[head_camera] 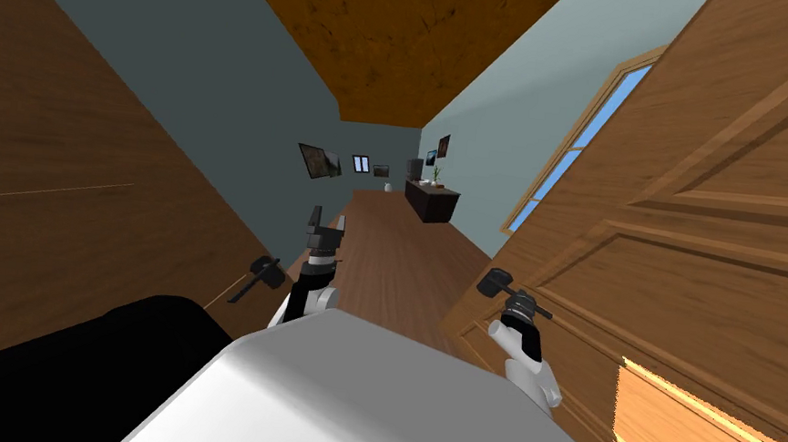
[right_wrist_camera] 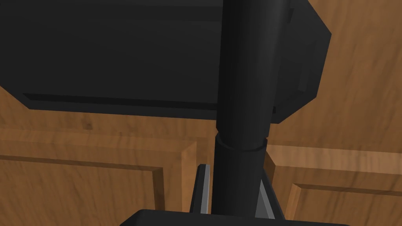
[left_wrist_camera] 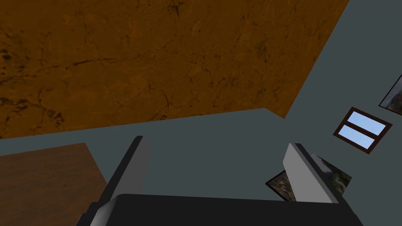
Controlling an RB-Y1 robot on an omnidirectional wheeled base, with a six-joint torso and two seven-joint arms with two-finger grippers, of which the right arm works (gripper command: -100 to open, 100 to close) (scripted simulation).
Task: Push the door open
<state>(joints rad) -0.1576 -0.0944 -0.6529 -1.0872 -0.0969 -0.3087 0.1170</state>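
On your right, the panelled wooden door (head_camera: 726, 267) runs along the side of the corridor, its dark lever handle (head_camera: 497, 284) just ahead of your right forearm. From the right wrist camera the lever (right_wrist_camera: 239, 98) is a thick black bar crossing a dark backplate, with the door's brown panels close behind.

The risk I see is in the grip. As the door swings, the handle travels on an arc, and a wrist held rigid could drag the thin blades off the bar or twist them against it. Pushing off-line could also press the lever down instead of moving the door, so let the arm follow the swing.

Your right gripper (right_wrist_camera: 235, 184) is clamped on that lever, one light grey finger (right_wrist_camera: 203, 188) tight against each side of it. Your left gripper (head_camera: 326, 223) is raised ahead of the chest, its fingers (left_wrist_camera: 137, 164) wide apart, holding nothing and touching nothing.
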